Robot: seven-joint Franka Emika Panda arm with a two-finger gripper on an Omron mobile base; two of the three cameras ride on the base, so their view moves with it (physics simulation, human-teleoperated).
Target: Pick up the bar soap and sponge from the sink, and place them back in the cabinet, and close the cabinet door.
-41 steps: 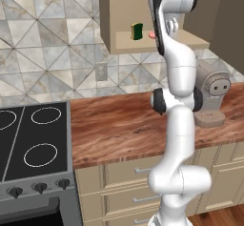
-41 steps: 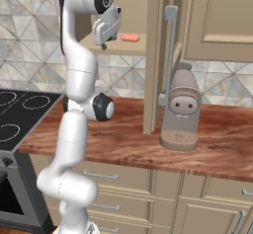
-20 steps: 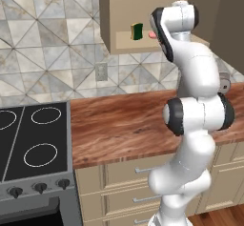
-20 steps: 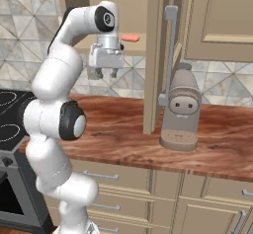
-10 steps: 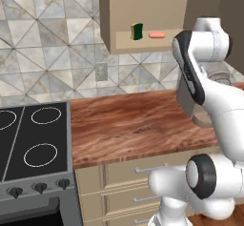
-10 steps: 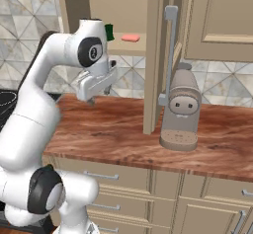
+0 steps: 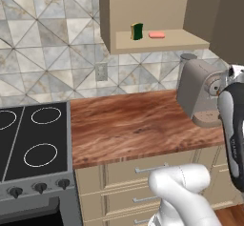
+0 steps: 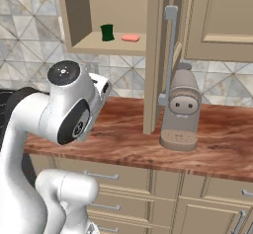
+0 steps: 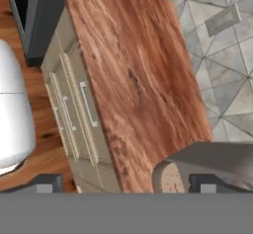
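The beige cabinet [image 7: 157, 44] stands open above the counter. On its shelf the dark green sponge [image 7: 137, 31] stands on edge, with the salmon-pink bar soap [image 7: 156, 35] lying flat just to its right; both also show as sponge [image 8: 107, 32] and bar soap [image 8: 130, 38]. The cabinet door [image 8: 155, 55] is swung wide open, edge-on, its long silver handle [image 8: 171, 50] facing right. My gripper [image 9: 128, 186] is low over the counter's front edge, open and holding nothing, far below the shelf. The sink is out of view.
A grey coffee machine [image 8: 180, 107] stands on the wooden counter [image 7: 133, 125] below the open door. A black stove [image 7: 28, 144] is at the left. Beige drawers [image 9: 74, 114] run under the counter. A wall outlet [image 7: 101, 71] sits on the tiled backsplash.
My arm has swung down and away from the cabinet shelf to counter height. The soap stays on the shelf beside the sponge. The door has not moved.
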